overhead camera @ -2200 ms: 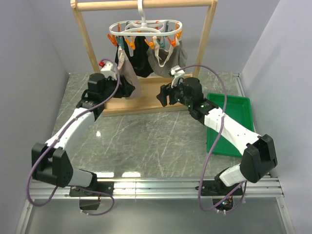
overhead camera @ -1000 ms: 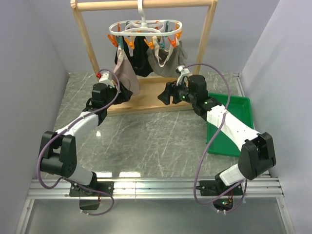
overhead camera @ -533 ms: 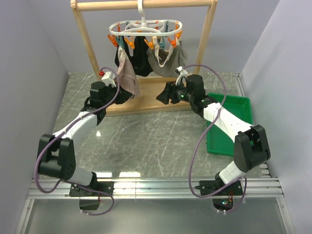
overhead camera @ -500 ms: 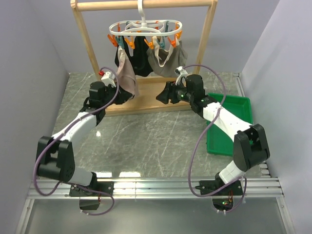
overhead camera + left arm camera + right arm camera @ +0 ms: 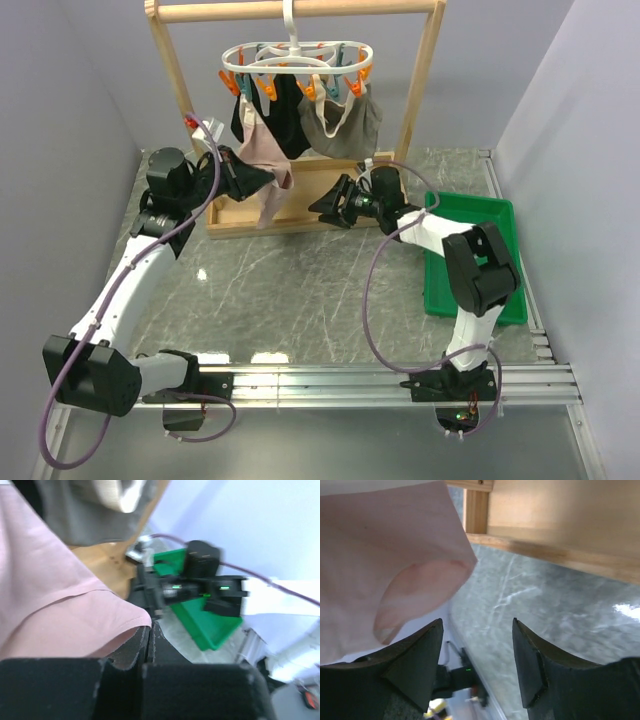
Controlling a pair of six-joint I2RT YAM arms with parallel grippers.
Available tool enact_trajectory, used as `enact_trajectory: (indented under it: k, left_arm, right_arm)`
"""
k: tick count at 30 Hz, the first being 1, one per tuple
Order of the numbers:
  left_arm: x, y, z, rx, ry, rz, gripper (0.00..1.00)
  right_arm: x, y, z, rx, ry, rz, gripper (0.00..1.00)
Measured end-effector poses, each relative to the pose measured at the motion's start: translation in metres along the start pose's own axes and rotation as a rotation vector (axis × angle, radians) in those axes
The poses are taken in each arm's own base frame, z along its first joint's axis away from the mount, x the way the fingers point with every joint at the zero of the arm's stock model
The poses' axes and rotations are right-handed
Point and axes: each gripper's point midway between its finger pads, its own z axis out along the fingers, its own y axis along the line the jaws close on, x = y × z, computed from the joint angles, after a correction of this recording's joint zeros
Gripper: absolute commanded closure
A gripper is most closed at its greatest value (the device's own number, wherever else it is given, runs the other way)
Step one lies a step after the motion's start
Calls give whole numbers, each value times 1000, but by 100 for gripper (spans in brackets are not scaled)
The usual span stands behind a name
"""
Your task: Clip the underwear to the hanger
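Underwear (image 5: 262,150): hangs under hanger (image 5: 298,58), upper centre of top view.
Left gripper (image 5: 149,632): 2 fingers closed tight on the pink hem.
Right gripper (image 5: 477,625): fingers part open, holding nothing, lower right of underwear.

Parted fingers (image 5: 415,665) below pink underwear (image 5: 380,545), seemingly apart.

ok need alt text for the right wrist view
The right gripper stands open at the bottom, its two dark fingers holding nothing. Pink underwear hangs in the upper left above them, with the wooden rack base across the top and grey marble table beyond.
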Motion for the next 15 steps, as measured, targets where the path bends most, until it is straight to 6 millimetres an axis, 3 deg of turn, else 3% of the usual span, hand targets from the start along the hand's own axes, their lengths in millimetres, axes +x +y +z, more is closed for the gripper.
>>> enact_trajectory:
  k: [15]
  left_arm:
    - [-21,-57,-15,210,45,-39,100]
  right_arm:
    - [-4,3,54,-221,-3,345,24]
